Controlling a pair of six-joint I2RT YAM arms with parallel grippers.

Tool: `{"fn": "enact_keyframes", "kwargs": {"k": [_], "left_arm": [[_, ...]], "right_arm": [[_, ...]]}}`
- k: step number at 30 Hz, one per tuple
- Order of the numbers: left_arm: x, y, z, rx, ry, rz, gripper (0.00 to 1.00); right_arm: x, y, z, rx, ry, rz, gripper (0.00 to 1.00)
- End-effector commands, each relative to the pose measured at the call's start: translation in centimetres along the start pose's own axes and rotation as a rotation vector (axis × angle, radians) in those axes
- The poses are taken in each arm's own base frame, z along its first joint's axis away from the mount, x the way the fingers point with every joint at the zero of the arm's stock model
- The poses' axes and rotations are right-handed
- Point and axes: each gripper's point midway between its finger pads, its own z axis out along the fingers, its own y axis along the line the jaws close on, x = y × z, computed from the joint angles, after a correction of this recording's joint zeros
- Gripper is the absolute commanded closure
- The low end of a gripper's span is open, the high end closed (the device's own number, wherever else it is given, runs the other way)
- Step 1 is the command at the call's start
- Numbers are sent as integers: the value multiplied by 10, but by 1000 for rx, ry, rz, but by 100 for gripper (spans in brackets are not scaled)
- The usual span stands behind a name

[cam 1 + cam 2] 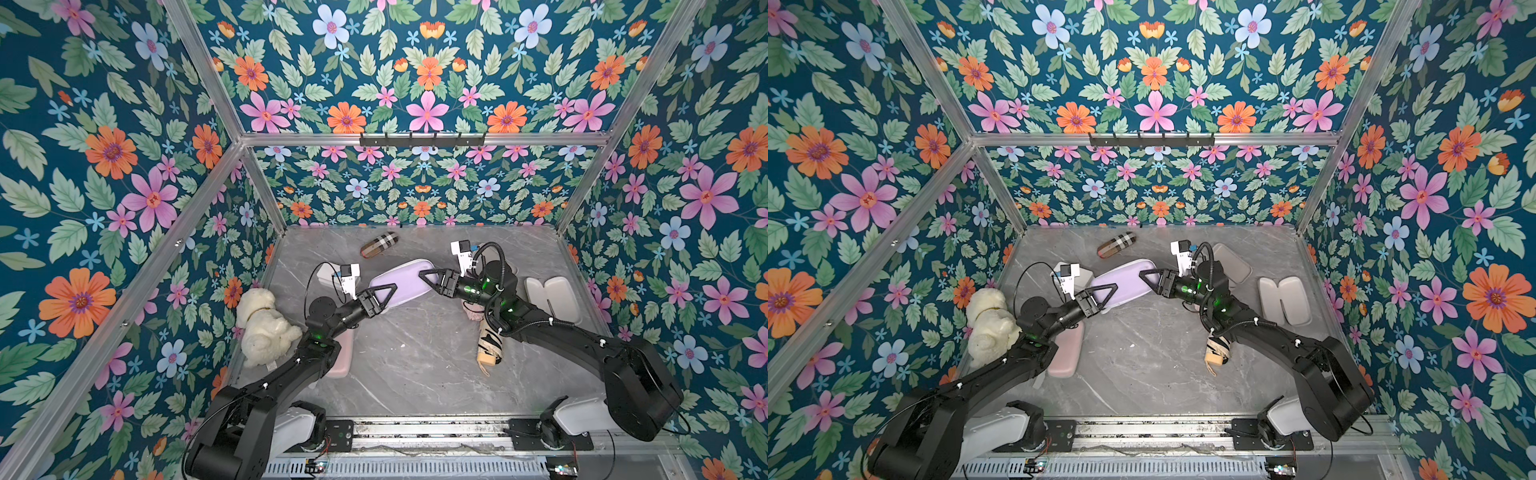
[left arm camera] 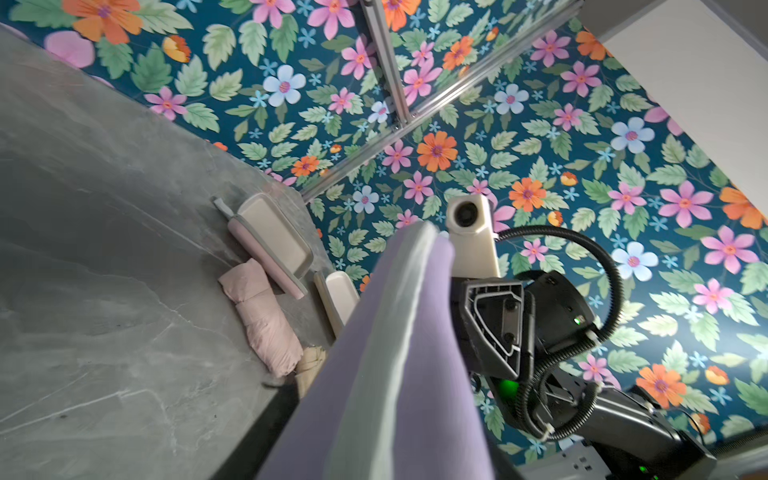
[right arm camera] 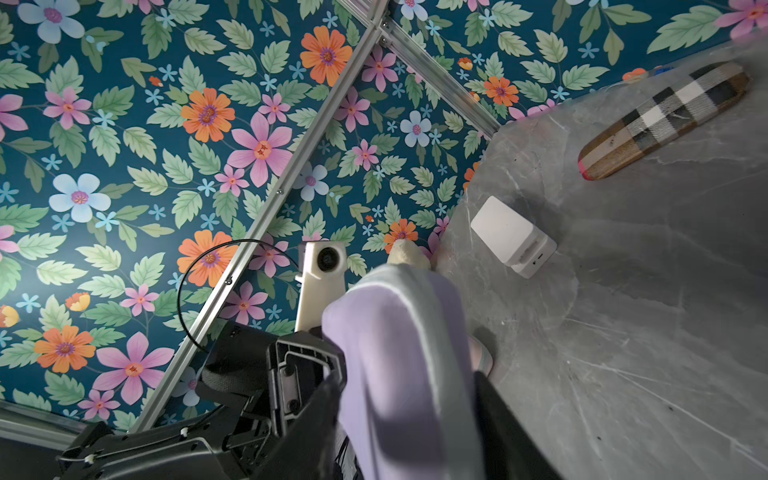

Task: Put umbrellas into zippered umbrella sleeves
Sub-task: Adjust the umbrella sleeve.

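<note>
Both my grippers meet on one thing, the lavender oblong hard-shell zippered sleeve (image 1: 409, 280), one at each end. My left gripper (image 1: 388, 293) has the near-left end between its fingers, which are closing on the two lavender shells. My right gripper (image 1: 430, 278) has the far-right end between its fingers, but I cannot tell whether they press on it.

The sleeve's long axis runs on a slant in both top views, from near left to far right, roughly level, over the middle of the grey marble-patterned table (image 1: 415, 353). Its two halves are together, and a pale grey zipper seam (image 2: 399, 332) runs lengthwise between them.

My left arm reaches forward from the near-left base and turns inward at the wrist. My right arm comes from the near-right base, bends at the elbow, and its forearm points left towards the centre. The two grippers face each other along the sleeve's length, with the sleeve spanning the gap between them.

A cream folded fabric umbrella with black markings (image 1: 488, 343) lies on the table under my right forearm, long axis running near to far. A pale pink folded fabric umbrella (image 2: 266, 316) lies just beside an open pink sleeve (image 2: 270, 237).
</note>
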Motion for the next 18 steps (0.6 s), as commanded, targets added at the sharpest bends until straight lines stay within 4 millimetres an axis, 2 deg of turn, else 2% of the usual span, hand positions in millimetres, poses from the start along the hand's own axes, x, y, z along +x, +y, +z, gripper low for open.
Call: {"fn": "enact_keyframes", "kwargs": {"k": [1, 6, 10, 14, 18], "left_arm": [[2, -23, 0, 99, 32, 38, 61], [4, -32, -2, 136, 48, 27, 71], [6, -41, -1, 179, 76, 23, 76], [10, -39, 3, 168, 120, 33, 80], [12, -29, 8, 115, 165, 60, 80]], "right_arm": [[0, -1, -8, -28, 35, 3, 37], [7, -20, -11, -10, 127, 7, 27], [10, -10, -4, -86, 186, 4, 27], [8, 7, -1, -184, 193, 10, 39], [8, 11, -3, -222, 181, 33, 53]]}}
